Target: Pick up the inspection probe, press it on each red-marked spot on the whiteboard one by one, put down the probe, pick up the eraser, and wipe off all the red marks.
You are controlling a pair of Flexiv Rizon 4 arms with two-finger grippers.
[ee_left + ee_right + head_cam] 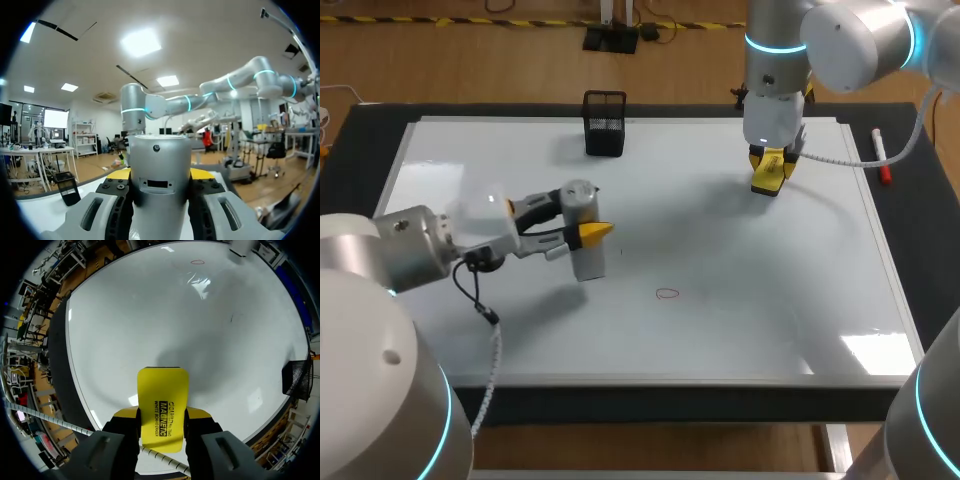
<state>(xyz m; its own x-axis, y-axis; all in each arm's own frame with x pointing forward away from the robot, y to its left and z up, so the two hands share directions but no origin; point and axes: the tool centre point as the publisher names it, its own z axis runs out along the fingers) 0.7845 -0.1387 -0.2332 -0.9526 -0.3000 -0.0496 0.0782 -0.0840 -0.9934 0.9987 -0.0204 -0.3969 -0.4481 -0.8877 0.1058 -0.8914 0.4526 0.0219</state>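
Both grip something: left pincer (586,232) clamps the inspection probe (160,170), right pincer (771,168) the yellow eraser (163,400).

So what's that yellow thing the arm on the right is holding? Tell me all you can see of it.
It is the eraser: a flat, bright yellow block with rounded corners and black print on its broad face, plastic by its look. The right gripper is shut on it, a finger on each long side, its front half sticking out ahead. It points down at the whiteboard, over its far right part; whether it touches I cannot tell.
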